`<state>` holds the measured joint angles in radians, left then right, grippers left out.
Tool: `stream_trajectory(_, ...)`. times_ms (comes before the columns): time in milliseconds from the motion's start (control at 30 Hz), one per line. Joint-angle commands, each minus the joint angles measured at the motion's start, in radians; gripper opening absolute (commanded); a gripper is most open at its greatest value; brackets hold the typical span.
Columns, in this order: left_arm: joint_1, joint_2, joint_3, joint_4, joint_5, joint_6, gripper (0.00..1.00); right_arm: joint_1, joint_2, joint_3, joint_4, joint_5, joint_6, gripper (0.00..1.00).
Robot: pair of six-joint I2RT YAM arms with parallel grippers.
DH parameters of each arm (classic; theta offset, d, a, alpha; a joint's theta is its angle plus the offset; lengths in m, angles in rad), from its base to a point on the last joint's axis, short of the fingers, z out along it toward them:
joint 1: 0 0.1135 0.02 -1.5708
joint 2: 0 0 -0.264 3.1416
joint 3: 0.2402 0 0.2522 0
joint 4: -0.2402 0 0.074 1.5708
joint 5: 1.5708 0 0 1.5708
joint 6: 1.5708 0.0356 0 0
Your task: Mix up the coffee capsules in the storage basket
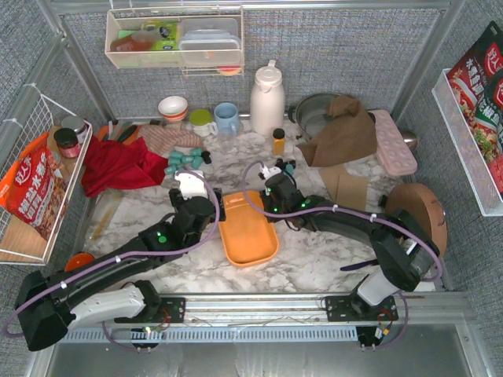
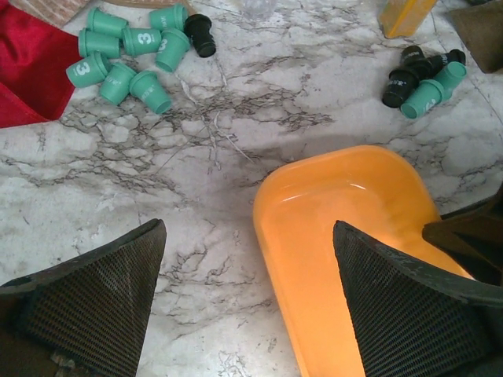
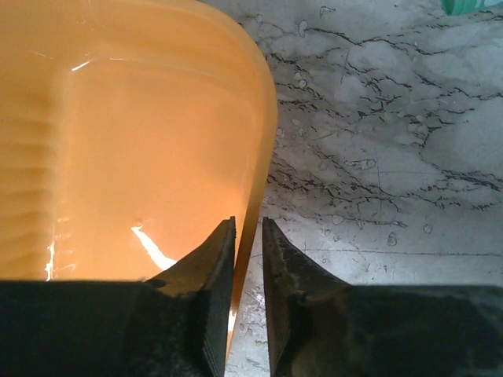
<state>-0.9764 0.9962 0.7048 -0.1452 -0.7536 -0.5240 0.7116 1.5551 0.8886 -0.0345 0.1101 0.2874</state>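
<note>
Left gripper [image 2: 250, 228] stands wide open, empty. Right gripper [image 3: 248, 224] pinches the rim of the storage basket [image 3: 264, 118]. Coffee capsules [image 2: 126, 55] lie on the bench [image 2: 236, 118].

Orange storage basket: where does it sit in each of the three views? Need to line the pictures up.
Top external: basket at centre, between the two arms.
Left wrist: basket lower right, partly behind one finger of the left claw.
Right wrist: basket fills the left half; the right claw straddles its rim.
Shared landmark: the veined marble tabletop beside the basket.
</note>
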Motion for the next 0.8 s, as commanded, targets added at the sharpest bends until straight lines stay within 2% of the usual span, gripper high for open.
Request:
stream_trajectory(0, 0.004, 0.004, -0.002, 0.003, -0.030, -0.024, 0.95, 0.003, -0.018, 0.005, 0.012, 0.056, 0.040, 0.20)
stream_trajectory(200, 0.004, 0.005, -0.025, 0.025, -0.030, -0.022, 0.96, 0.004, -0.084, -0.016, -0.032, 0.069, 0.044, 0.00)
stream_trajectory(500, 0.004, -0.007, -0.033, 0.030, -0.032, -0.020, 0.99, -0.059, -0.248, -0.055, -0.188, 0.103, 0.036, 0.00)
stream_trajectory(767, 0.004, -0.015, -0.038, 0.043, -0.033, -0.014, 0.99, -0.236, -0.367, -0.094, -0.267, 0.123, 0.044, 0.00)
